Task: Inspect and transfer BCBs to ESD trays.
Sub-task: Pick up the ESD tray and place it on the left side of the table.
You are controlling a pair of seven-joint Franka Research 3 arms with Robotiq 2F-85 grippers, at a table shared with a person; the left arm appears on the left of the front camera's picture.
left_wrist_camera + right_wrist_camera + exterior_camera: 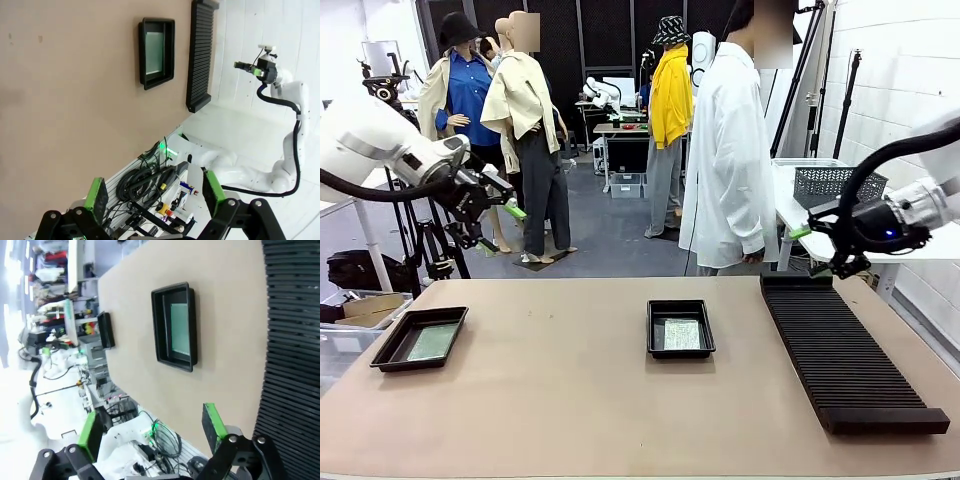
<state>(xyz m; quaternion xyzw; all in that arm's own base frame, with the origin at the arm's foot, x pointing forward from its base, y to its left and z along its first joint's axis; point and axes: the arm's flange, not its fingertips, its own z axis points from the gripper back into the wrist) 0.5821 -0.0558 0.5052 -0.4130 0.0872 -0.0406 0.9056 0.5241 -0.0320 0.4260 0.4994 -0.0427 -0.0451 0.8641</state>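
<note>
— Holding both arms up off the worktop (570, 400), are you?

— Yes. My left tool (498, 228) hangs in the air above the far left corner, my right tool (817, 245) above the far right, over the far end of the long black ribbed rack (845, 350). Neither touches anything.

— And the state of each tool?

— Both stand wide open with nothing between the pads. In my left wrist view the left tool (152, 192) shows its two green pads well apart with only bare worktop and cabling behind them. My right wrist view gives the same: the right tool (150, 427) is spread, empty.

— Where are the ESD trays?

— One tray (420, 338) lies at the left edge of the worktop, near side of my left tool. The other tray (681, 328) sits about mid-worktop, just left of the rack, apart from it.

— And the BCBs?

— One green board (432, 342) lies flat on the floor of the left tray. Another board (682, 334) lies flat inside the middle tray; my wrist cameras show it filling most of that tray's floor (154, 51), (179, 329).

— Anyone at the far side?

— A person in a white shirt (730, 150) stands just beyond the far edge, near the rack's end. A grey mesh basket (832, 183) sits on another table behind my right tool.
</note>
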